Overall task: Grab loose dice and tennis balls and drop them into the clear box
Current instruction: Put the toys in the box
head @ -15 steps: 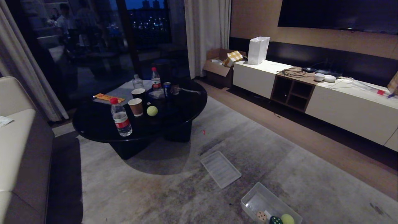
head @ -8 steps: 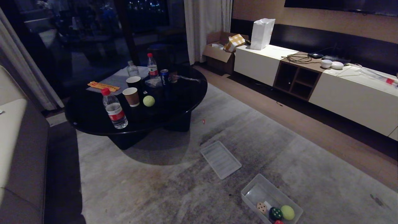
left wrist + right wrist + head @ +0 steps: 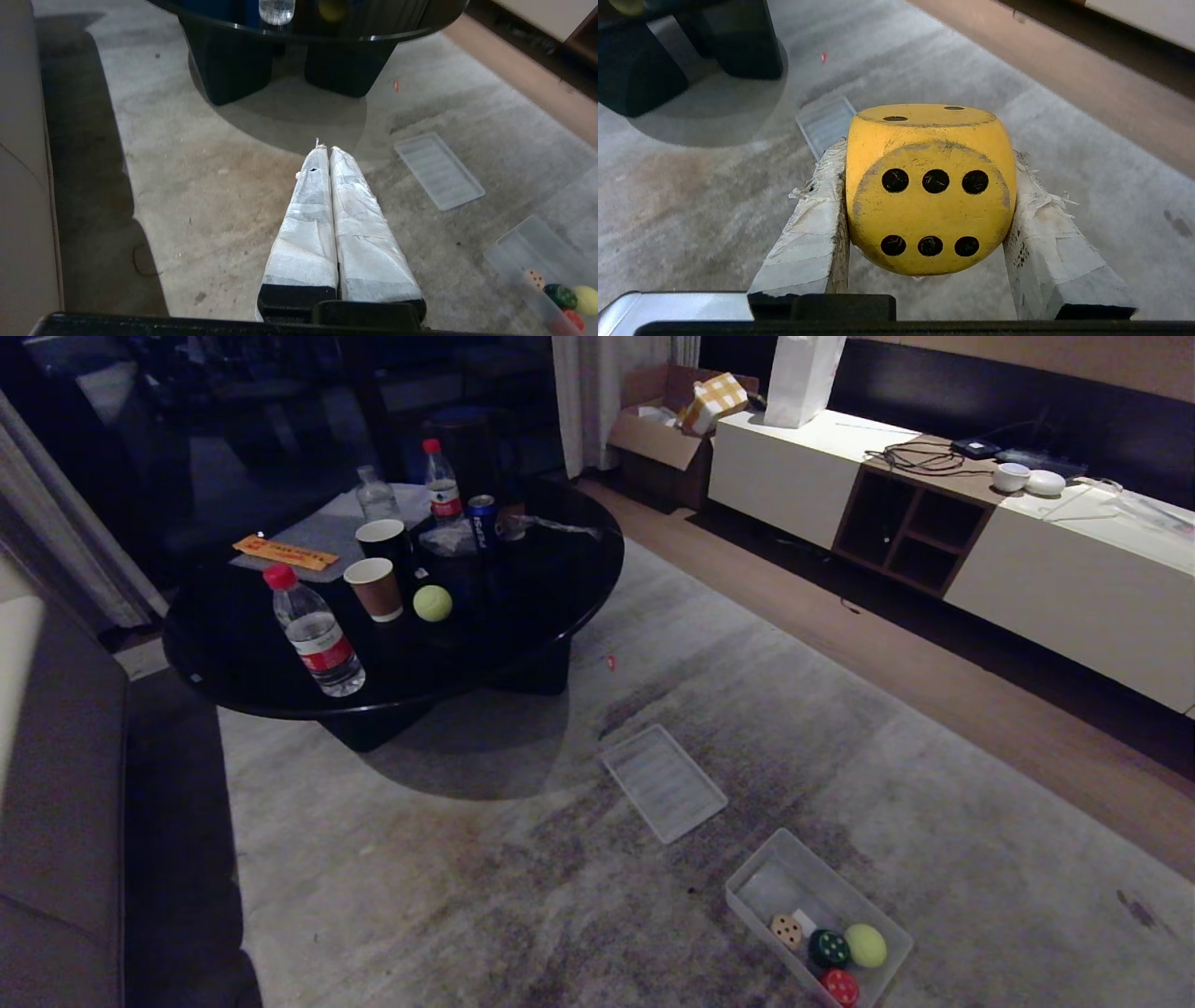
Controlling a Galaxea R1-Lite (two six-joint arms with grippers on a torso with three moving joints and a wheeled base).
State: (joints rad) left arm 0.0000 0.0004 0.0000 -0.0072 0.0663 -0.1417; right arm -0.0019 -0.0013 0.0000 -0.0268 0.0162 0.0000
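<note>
Clear box (image 3: 761, 877) holds three dice, tennis ball; right jaws clamp yellow die (image 3: 930, 186).

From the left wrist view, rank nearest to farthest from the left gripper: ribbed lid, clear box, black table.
From the left gripper:
1. Ribbed lid, flat on the carpet off to one side.
2. Clear box, at the frame edge.
3. Black table, straight ahead.
Lid versus box is close.

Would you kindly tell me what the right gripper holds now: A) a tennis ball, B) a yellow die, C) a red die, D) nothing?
B: in the right wrist view the yellow die sits clamped between the right gripper fingers, six pips facing the camera.
</note>
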